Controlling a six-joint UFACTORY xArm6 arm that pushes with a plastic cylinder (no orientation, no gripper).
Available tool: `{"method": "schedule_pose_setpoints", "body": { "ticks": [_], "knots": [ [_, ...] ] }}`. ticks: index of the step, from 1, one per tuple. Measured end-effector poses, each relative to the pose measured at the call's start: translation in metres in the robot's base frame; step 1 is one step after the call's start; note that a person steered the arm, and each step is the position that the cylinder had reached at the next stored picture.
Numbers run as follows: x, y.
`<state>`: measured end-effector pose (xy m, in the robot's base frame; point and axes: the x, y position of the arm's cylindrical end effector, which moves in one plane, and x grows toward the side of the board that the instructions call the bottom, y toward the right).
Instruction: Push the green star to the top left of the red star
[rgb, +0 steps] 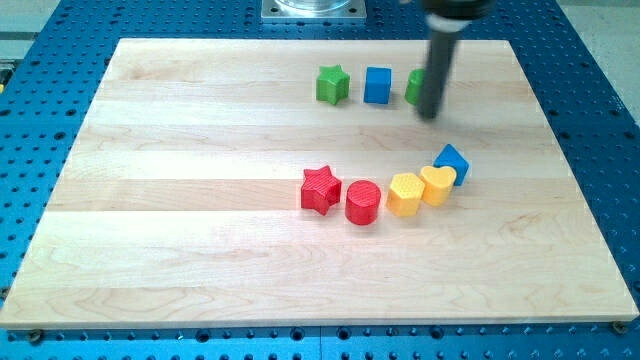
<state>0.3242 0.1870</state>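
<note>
In the camera view, the green star (332, 85) sits near the tabletop's (180, 200) top, well above the red star (320, 190) and a bit to its right. My tip (430, 112) is far off to the right, past the blue block (377, 85), in front of a half-hidden green block (414, 87). There is no claw to tell about — just a rod. I should go around and nudge the green star left and down, slowly.

One camera, looking down at a slant

It faces the whole counter (200, 250) from the near edge, at middling distance.
</note>
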Motion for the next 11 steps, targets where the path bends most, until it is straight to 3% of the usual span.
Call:
{"method": "schedule_pose_setpoints", "body": {
  "ticks": [1, 3, 4, 5, 6, 7, 9, 10, 11],
  "knots": [
    [-0.054, 0.020],
    [-0.061, -0.091],
    [-0.045, -0.152],
    [-0.007, -0.217],
    [0.052, -0.240],
    [0.022, -0.266],
    [0.055, -0.256],
    [0.093, -0.243],
    [0.063, -0.227]
  ]
}}
